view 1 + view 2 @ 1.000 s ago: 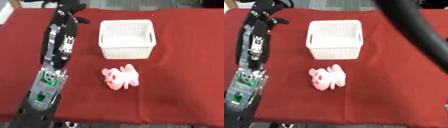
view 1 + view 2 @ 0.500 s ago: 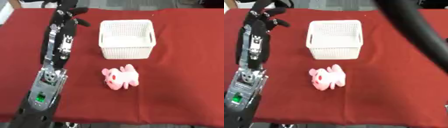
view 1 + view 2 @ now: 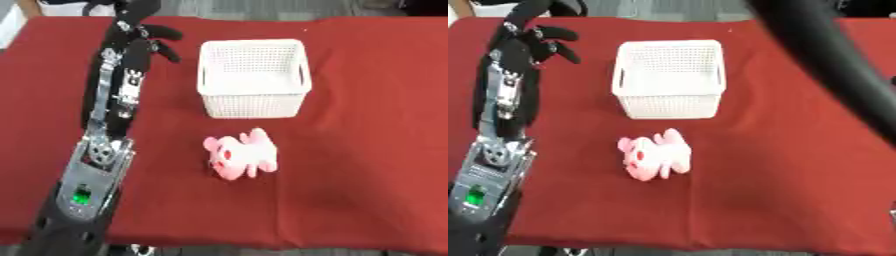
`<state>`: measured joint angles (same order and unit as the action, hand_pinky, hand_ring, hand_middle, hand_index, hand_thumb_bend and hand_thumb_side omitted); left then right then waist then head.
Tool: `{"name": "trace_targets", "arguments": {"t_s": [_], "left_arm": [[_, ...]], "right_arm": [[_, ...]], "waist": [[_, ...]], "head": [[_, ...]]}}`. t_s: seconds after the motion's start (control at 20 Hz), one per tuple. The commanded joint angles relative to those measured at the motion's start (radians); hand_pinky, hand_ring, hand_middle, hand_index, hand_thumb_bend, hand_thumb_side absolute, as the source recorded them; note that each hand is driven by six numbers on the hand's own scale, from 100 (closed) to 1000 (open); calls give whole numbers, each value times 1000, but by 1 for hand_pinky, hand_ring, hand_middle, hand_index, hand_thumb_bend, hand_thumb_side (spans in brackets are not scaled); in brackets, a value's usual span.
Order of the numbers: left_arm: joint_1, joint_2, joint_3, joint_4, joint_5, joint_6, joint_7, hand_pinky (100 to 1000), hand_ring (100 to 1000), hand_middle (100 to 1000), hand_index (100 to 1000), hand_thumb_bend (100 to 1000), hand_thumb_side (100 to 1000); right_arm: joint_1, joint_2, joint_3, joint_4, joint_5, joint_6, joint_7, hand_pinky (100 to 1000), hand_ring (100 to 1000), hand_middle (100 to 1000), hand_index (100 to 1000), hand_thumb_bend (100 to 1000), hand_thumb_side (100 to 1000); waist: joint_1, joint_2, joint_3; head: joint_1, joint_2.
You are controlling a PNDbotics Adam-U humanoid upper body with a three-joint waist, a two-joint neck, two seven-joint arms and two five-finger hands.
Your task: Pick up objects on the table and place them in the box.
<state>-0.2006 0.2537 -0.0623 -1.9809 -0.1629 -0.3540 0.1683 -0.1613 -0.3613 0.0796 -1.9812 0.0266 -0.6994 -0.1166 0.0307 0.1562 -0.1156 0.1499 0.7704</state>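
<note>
Early in the task, by the look of it: nothing lifted, basket (image 3: pixel 254 77) apparently bare inside, pink plush toy (image 3: pixel 241 156) lying on the red tablecloth (image 3: pixel 367 150) just in front of the basket's near wall, apart from it. Next move probably a reach down and back toward the toy, fingers closing round its soft body, then a short carry forward over the rim and a release inside. Left hand (image 3: pixel 140 32) far out near the table's back edge, to the left of the basket and well apart from the toy, fingers spread and relaxed, grasping nothing; left arm (image 3: pixel 109 125) stretched long up the left side of the table. Right arm (image 3: pixel 824 60) only slivers at the right eye view's right edge; right hand itself nowhere in sight
</note>
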Motion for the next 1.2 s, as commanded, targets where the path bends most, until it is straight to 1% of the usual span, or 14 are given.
{"name": "trace_targets", "arguments": {"t_s": [0.05, 0.1, 0.15, 0.2, 0.25, 0.3, 0.35, 0.45, 0.55, 0.7, 0.8, 0.95, 1.05, 1.2], "left_arm": [[-4, 16, 4, -19, -34, 24, -20, 411, 646, 823, 806, 175, 600], [-4, 17, 5, -19, -46, 40, -26, 414, 647, 825, 808, 168, 610], [-6, 19, 5, -19, -58, 56, -31, 394, 642, 818, 799, 216, 546], [-10, 26, 5, -18, -76, 78, -40, 395, 642, 819, 800, 213, 550], [-18, 38, 3, -17, -95, 97, -51, 384, 645, 809, 798, 243, 518], [-29, 57, 2, -14, -123, 116, -68, 384, 643, 815, 798, 242, 519], [-43, 85, -1, -12, -152, 133, -85, 388, 648, 805, 801, 258, 496], [-76, 163, -16, 6, -214, 165, -124, 389, 656, 795, 803, 286, 478], [-112, 264, -48, 33, -271, 189, -169, 398, 666, 789, 805, 341, 470], [-163, 413, -123, 78, -307, 203, -243, 402, 682, 785, 799, 413, 495], [-200, 478, -170, 108, -318, 207, -305, 409, 687, 779, 793, 462, 510], [-247, 507, -208, 140, -356, 210, -401, 414, 689, 778, 791, 511, 539], [-275, 522, -239, 165, -365, 213, -475, 421, 697, 786, 796, 506, 594], [-312, 546, -276, 191, -332, 220, -560, 411, 699, 793, 801, 499, 627]], "right_arm": [[-5, -8, -5, -19, -2, -1, 4, 633, 800, 821, 848, 100, 711], [-5, -8, -5, -19, 0, -1, 4, 634, 800, 821, 848, 100, 711], [-5, -9, -5, -19, 0, -1, 4, 634, 800, 821, 849, 100, 711], [-5, -10, -5, -19, 1, -1, 4, 634, 800, 821, 849, 100, 711], [-5, -11, -4, -19, 2, -1, 4, 633, 800, 821, 849, 100, 709], [-4, -12, -3, -19, 2, 0, 4, 633, 800, 821, 849, 100, 710], [-3, -14, -2, -19, 2, 1, 5, 633, 800, 821, 849, 100, 710], [-1, -17, 0, -19, 3, 4, 7, 632, 800, 821, 850, 100, 709], [1, -21, 2, -19, 2, 7, 9, 632, 801, 821, 850, 100, 708], [4, -26, 4, -19, 2, 11, 13, 631, 801, 821, 851, 100, 706], [7, -29, 5, -19, 2, 15, 15, 632, 801, 821, 851, 100, 705], [9, -32, 7, -19, 0, 19, 17, 631, 801, 821, 852, 100, 705], [10, -35, 8, -19, -2, 21, 19, 631, 801, 821, 852, 100, 704], [12, -37, 8, -19, -4, 24, 21, 631, 801, 821, 853, 100, 703]], "waist": [[1, -6, -4], [2, -5, -5], [4, -4, -6], [5, -3, -7], [8, -4, -8], [10, -4, -9], [14, -6, -9], [22, -9, -11], [32, -12, -15], [46, -16, -20], [55, -20, -20], [64, -26, -20], [70, -28, -24], [79, -31, -25]], "head": [[-10, 0], [-13, 0], [-14, 0], [-15, 0], [-15, 0], [-15, 0], [-15, 0], [-15, 0], [-15, 0], [-13, 0], [-10, 0], [-7, 0], [-6, 0], [-4, 0]]}}
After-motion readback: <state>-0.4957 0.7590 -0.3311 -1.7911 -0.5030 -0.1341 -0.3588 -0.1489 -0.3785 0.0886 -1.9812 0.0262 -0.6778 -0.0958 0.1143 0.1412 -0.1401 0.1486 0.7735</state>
